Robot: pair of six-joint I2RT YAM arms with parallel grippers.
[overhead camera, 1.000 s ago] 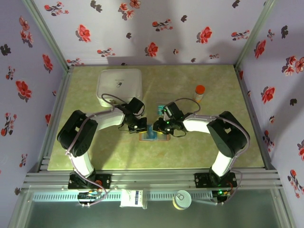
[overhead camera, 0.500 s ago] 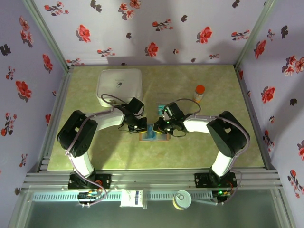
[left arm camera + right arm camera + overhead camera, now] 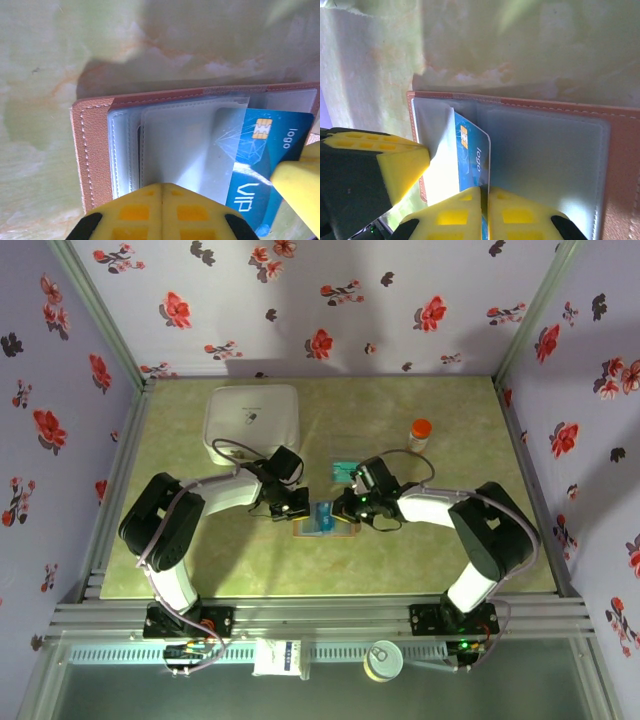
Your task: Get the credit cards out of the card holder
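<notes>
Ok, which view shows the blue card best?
Left wrist: the blue card lies face-up, half out of its clear sleeve, chip and lettering readable. Right wrist shows it foreshortened, its edge pinched in the right hand. In top external the card is a small blue patch.

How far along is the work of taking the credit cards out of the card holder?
Done: the card holder lies open, and a teal card lies on the table beyond it. In hand: the left gripper, shut, presses the holder down; the right gripper pinches the blue card, partly out of the holder. Left: pull it free.
</notes>
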